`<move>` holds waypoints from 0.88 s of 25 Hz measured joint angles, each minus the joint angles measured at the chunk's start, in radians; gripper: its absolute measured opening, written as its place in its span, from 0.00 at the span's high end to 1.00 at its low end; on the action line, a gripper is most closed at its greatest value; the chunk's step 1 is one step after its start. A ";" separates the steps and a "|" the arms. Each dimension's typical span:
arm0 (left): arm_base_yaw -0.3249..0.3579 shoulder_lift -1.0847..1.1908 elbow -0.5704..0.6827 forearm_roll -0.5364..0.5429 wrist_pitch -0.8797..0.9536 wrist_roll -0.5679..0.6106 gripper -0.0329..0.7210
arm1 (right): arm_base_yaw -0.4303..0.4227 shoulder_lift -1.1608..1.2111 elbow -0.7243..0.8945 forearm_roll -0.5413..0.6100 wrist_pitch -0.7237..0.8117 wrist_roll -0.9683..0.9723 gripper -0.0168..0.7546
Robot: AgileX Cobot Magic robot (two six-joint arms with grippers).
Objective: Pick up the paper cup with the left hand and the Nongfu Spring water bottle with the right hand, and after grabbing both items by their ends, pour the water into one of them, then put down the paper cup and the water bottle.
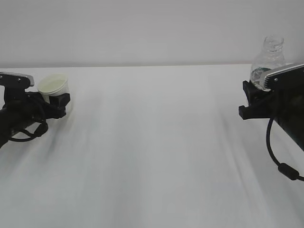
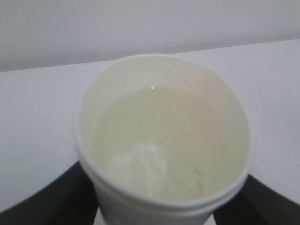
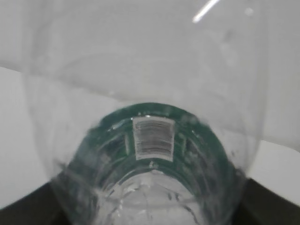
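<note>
The white paper cup (image 1: pixel 53 85) stands upright at the far left, and my left gripper (image 1: pixel 57 101) is shut on its lower part. In the left wrist view the cup (image 2: pixel 161 140) fills the frame, with clear water inside and a black finger (image 2: pixel 44 201) on each side. At the far right the Nongfu Spring water bottle (image 1: pixel 270 57) stands upright with no cap. My right gripper (image 1: pixel 257 97) is shut on the bottle's lower body. The right wrist view looks up the bottle (image 3: pixel 150 84) past its green label (image 3: pixel 187 145). Both bases are hidden.
A white table (image 1: pixel 156 152) stretches between the two arms, with its back edge meeting a plain white wall (image 1: pixel 142 28). A black cable (image 1: pixel 275 159) loops below the right arm.
</note>
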 joint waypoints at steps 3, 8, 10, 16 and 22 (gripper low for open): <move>0.000 0.000 0.000 -0.008 -0.007 0.012 0.32 | 0.000 0.000 0.000 0.000 0.000 0.000 0.38; 0.000 0.034 0.000 -0.024 -0.070 0.016 0.32 | 0.000 0.000 0.000 0.000 0.000 0.000 0.38; 0.000 0.051 0.000 -0.031 -0.085 0.016 0.32 | 0.000 0.000 0.000 0.000 0.000 0.000 0.38; 0.000 0.064 0.000 -0.034 -0.094 0.017 0.32 | 0.000 0.000 0.000 0.000 0.000 -0.002 0.38; 0.000 0.064 0.000 -0.037 -0.095 0.018 0.32 | 0.000 0.000 0.000 0.000 0.000 -0.002 0.38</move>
